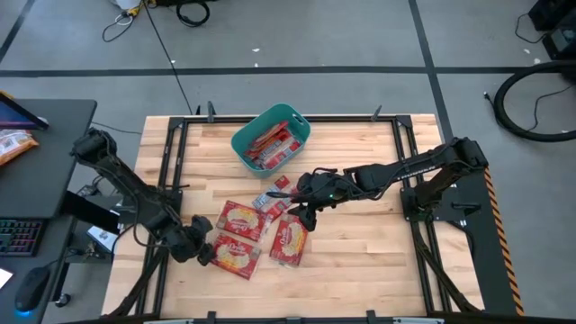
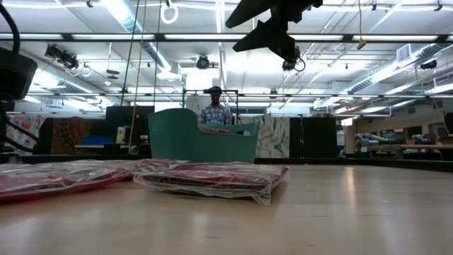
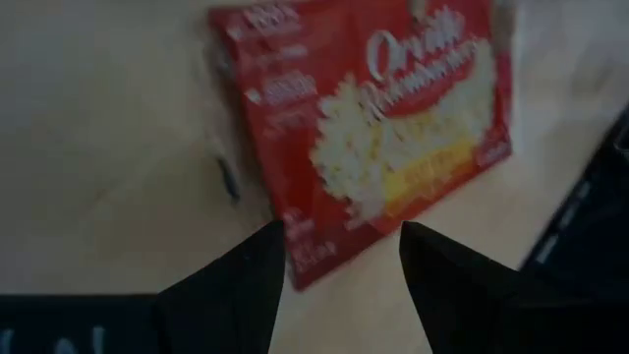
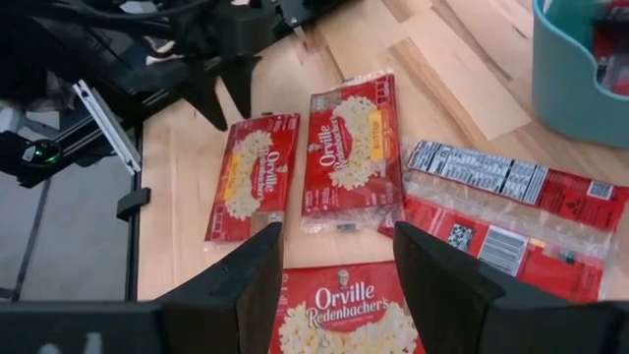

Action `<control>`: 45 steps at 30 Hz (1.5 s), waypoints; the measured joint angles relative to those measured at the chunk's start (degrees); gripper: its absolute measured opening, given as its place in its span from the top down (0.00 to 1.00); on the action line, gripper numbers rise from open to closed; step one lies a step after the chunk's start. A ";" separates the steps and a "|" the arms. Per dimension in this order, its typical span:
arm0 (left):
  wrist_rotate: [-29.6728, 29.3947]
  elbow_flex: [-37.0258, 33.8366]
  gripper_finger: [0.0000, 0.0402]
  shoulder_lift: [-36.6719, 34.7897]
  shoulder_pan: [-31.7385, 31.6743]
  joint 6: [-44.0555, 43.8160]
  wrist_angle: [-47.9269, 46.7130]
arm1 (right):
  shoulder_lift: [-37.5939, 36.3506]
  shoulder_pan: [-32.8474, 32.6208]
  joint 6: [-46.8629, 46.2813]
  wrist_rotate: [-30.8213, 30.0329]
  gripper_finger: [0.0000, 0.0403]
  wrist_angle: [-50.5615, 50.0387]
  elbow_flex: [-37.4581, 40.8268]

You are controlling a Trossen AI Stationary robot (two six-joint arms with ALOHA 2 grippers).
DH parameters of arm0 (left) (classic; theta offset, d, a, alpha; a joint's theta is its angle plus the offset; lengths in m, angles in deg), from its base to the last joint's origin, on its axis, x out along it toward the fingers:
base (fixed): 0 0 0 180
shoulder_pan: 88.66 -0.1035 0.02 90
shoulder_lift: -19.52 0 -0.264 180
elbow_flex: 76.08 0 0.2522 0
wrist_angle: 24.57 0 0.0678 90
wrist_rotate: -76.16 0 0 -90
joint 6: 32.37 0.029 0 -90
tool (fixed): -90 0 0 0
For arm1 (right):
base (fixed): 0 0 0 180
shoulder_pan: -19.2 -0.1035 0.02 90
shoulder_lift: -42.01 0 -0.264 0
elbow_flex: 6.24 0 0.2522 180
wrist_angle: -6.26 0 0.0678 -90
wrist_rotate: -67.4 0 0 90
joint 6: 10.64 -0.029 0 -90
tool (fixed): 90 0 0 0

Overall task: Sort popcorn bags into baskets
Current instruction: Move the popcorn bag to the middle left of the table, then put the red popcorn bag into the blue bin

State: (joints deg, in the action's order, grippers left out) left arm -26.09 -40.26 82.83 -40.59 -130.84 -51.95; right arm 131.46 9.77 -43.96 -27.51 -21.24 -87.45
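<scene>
Several red popcorn bags lie flat on the wooden table: one (image 1: 241,219), one (image 1: 236,257), one (image 1: 288,241), and one lying back-side up (image 1: 273,196). The teal basket (image 1: 270,137) stands toward the far edge with red packets inside. My left gripper (image 3: 344,258) grips the near-left bag (image 3: 373,128), a finger on either side of its end; it is also in the high view (image 1: 209,253). My right gripper (image 4: 339,246) is open above the middle of the group, also in the high view (image 1: 297,200).
The table's black frame rails (image 1: 171,180) run along both sides. A desk with a keyboard and an orange-and-white packet (image 1: 13,144) stands left of the table. In the low view a person (image 2: 214,110) stands behind the basket (image 2: 202,138). Bare wood lies right of the bags.
</scene>
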 joint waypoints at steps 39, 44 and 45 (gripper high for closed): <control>4.81 9.92 0.49 0.02 -26.73 54.09 -14.48 | 0.52 -2.19 2.03 -1.41 0.51 -0.19 0.02; 4.00 9.92 0.47 0.04 -29.93 57.06 -16.03 | 0.50 -2.19 2.04 -1.49 0.51 -0.24 0.02; 4.07 9.92 0.46 0.06 -30.64 56.20 -16.27 | 0.50 -2.19 2.04 -1.54 0.51 -0.33 0.02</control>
State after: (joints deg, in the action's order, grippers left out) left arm -22.02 -30.33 82.89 -71.23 -74.64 -68.22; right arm 131.96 7.58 -41.92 -29.05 -21.57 -87.42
